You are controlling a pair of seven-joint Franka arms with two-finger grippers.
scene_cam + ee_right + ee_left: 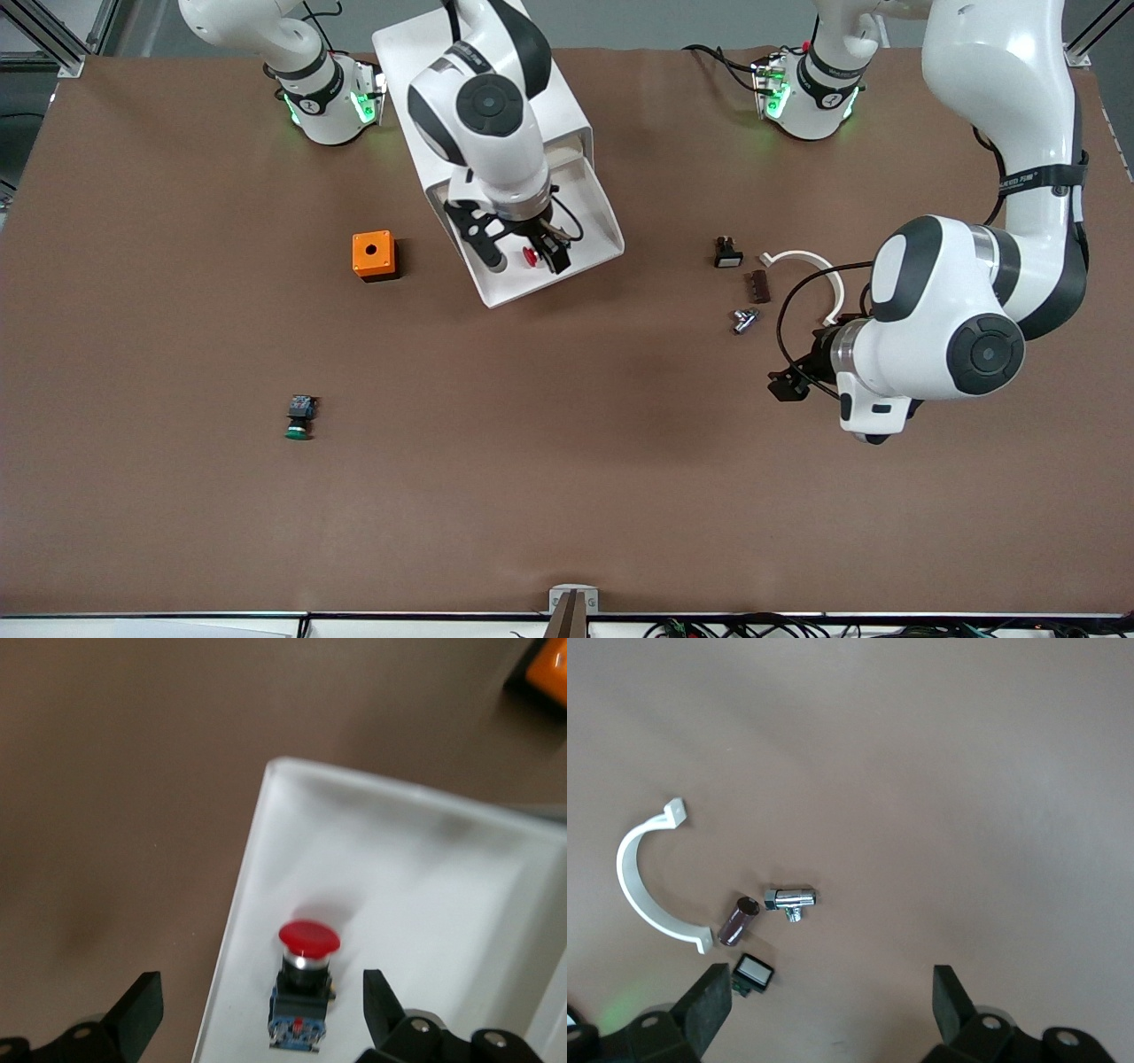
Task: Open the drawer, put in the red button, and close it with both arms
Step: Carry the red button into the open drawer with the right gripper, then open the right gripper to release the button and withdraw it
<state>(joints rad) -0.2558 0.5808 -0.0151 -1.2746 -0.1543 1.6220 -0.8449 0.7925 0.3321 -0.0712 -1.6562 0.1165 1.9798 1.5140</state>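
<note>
One red button [306,979] lies in the open drawer [592,208] beneath the spread right end effector [524,258].

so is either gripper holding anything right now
No. The right gripper is open over the red button lying in the drawer; the left gripper is open, empty.

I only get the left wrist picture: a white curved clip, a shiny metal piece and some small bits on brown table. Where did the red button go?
Observer: The red button lies in the open white drawer, well below the open fingers of the right gripper, not gripped.
Operator: Is there a green one too?
Observer: Yes, a green button lies on the table, nearer the front camera than the orange box.
Operator: And the arm I'm looking from?
Observer: The left gripper is open and holds nothing, over the table toward the left arm's end, beside the white clip.
</note>
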